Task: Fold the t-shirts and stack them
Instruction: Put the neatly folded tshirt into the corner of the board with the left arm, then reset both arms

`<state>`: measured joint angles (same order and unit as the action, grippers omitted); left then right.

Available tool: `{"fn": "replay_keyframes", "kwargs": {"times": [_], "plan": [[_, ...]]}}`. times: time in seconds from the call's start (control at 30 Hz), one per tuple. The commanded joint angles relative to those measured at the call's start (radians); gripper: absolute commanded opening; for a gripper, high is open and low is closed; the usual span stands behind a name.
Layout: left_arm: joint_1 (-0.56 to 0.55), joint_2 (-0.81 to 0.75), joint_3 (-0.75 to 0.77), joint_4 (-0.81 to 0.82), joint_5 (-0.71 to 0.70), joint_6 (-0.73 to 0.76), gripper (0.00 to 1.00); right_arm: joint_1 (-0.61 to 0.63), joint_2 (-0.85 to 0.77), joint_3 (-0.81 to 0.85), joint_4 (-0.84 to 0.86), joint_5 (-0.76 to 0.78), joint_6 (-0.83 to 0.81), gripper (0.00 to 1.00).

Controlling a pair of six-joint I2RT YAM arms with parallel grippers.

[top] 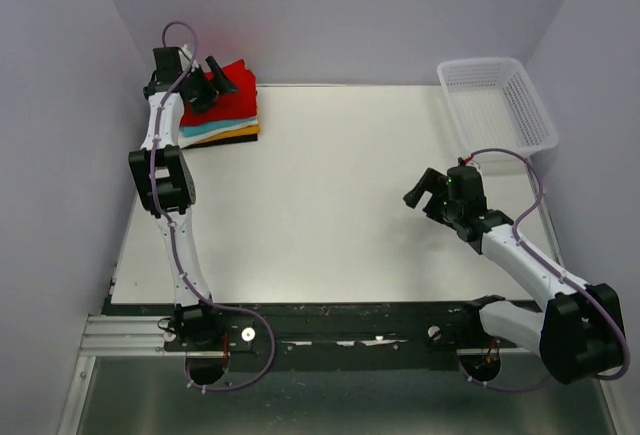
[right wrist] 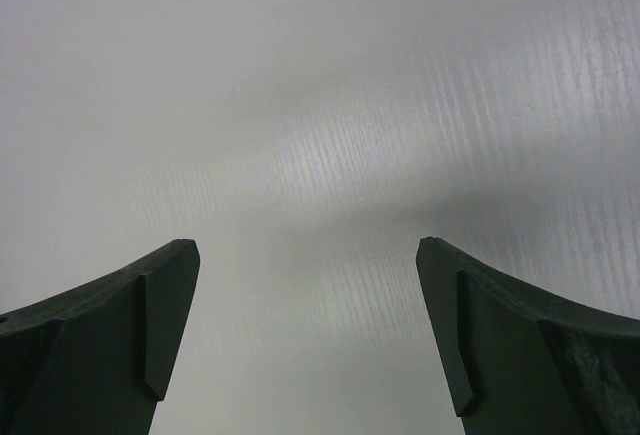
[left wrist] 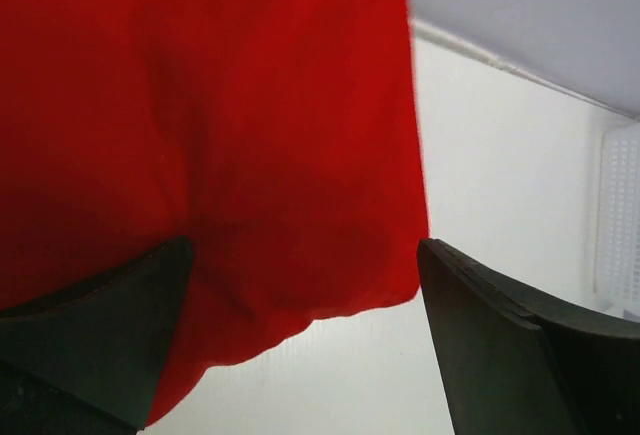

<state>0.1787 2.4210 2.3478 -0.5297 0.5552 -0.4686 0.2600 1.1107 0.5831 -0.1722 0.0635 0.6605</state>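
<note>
White table (top: 330, 205) between pale lilac walls (top: 60, 105), corner shirt stack (top: 232, 107)

White table (top: 330, 205): t-shirt stack (top: 238, 105) (far-left corner), basket (top: 530, 105)

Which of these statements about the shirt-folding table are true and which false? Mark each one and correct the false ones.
1. The red t-shirt lies on top of the stack of folded shirts. True.
2. The left gripper is shut on the red t-shirt. False: its jaws stand open over it.
3. The basket sits at the far right corner of the table. True.
4. The right gripper holds a white shirt. False: it is open, with nothing between its jaws, over bare table.
</note>
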Motion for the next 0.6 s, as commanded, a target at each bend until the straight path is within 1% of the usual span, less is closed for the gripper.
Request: {"fn": "replay_keyframes", "kwargs": {"times": [0.0,0.1,0.2,0.27,0.33,0.4,0.47,0.53,0.57], "plan": [[0.036,-0.040,-0.058,-0.078,0.007,-0.059,0.99,-0.004,0.017,0.010,0.012,0.020,-0.014,1.00],[0.038,-0.066,-0.052,-0.124,-0.002,-0.041,0.99,-0.003,0.013,0.006,0.011,0.005,-0.014,1.00],[0.037,-0.114,-0.042,-0.132,0.051,-0.033,0.99,-0.004,-0.007,0.009,0.010,0.003,-0.012,1.00],[0.037,-0.176,-0.056,-0.139,0.072,-0.033,0.98,-0.004,-0.025,0.014,0.005,0.001,-0.010,1.00],[0.033,-0.267,-0.113,-0.142,0.069,-0.028,0.99,-0.004,-0.048,0.016,-0.005,0.000,-0.010,1.00],[0.018,-0.401,-0.230,-0.136,0.039,-0.018,0.98,-0.004,-0.076,0.015,-0.027,0.017,-0.008,1.00],[-0.008,-0.584,-0.411,-0.109,-0.029,0.001,0.99,-0.004,-0.117,0.008,-0.043,0.044,-0.003,1.00],[-0.038,-0.792,-0.667,-0.025,-0.139,-0.036,0.98,-0.004,-0.166,-0.009,-0.049,0.069,0.005,1.00],[-0.055,-0.897,-0.825,0.035,-0.173,-0.056,0.99,-0.004,-0.195,-0.019,-0.049,0.085,0.009,1.00]]}}
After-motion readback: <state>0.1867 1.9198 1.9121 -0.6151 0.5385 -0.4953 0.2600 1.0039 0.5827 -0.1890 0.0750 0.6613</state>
